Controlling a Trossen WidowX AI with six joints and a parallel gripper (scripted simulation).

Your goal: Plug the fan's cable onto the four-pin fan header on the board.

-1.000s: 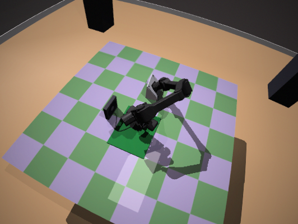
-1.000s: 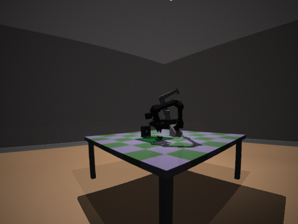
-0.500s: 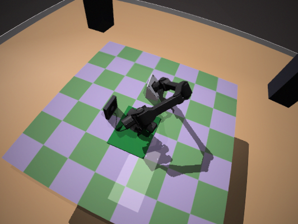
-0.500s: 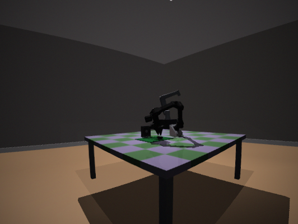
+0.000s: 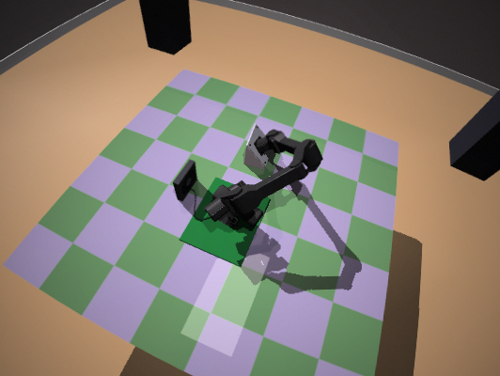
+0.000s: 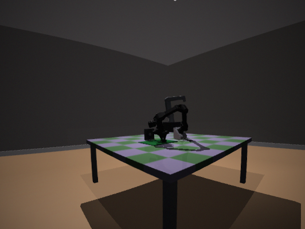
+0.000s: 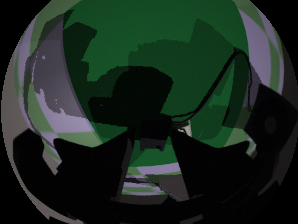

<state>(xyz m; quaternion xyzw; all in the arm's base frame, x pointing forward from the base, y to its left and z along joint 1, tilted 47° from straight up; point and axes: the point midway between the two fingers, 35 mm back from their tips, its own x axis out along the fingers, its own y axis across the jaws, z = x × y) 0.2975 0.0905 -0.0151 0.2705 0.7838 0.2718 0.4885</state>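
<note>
The green board (image 5: 207,242) (image 6: 147,142) (image 7: 165,25) lies flat. The black fan (image 5: 185,180) (image 6: 149,134) (image 7: 270,112) stands beside it. Its dark cable (image 7: 216,81) arches over the board to the black plug (image 7: 155,126). My gripper (image 6: 163,140) (image 7: 153,131) points down low over the board, open, with one fingertip on each side of the plug. A small pale part, apparently the header (image 7: 185,128), shows just right of the plug in the wrist view, partly behind a finger. Whether the fingers touch the plug or board cannot be told. The arm hides plug and header in the top view.
The checkered table (image 5: 99,180) (image 6: 172,164) carries everything. A pale grey angled block (image 5: 256,152) (image 6: 178,134) stands by the arm's base, behind the board. The fan stands close to the gripper's side, with the cable between them.
</note>
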